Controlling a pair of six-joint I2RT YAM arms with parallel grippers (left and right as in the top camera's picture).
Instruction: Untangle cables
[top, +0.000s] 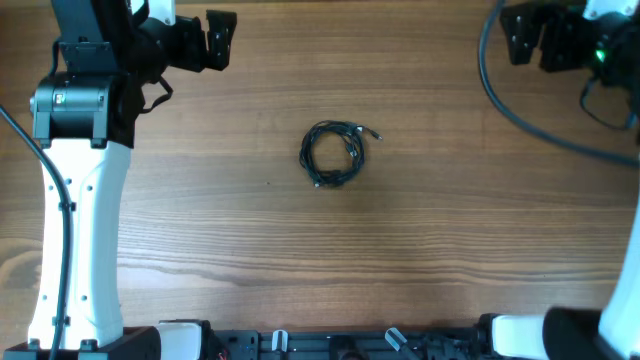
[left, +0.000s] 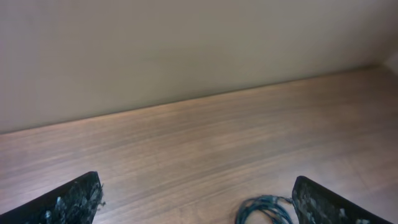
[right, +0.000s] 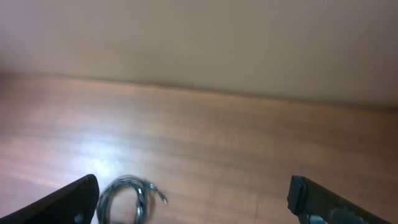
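Observation:
The cables (top: 333, 153) lie coiled in one small dark bundle at the middle of the wooden table, a plug end sticking out to the upper right. My left gripper (top: 222, 40) hovers at the far left, open and empty, well away from the bundle. My right gripper (top: 518, 36) sits at the far right, also open and empty. In the left wrist view the cables (left: 266, 210) show at the bottom, just inside the right finger (left: 329, 205). In the right wrist view the cables (right: 127, 198) lie beside the left finger (right: 65, 202).
Thick black arm cables (top: 520, 110) loop over the table at the far right. The white left arm base (top: 75, 230) stands along the left side. Black fixtures (top: 330, 343) line the front edge. A pale wall (left: 186, 50) rises behind the table.

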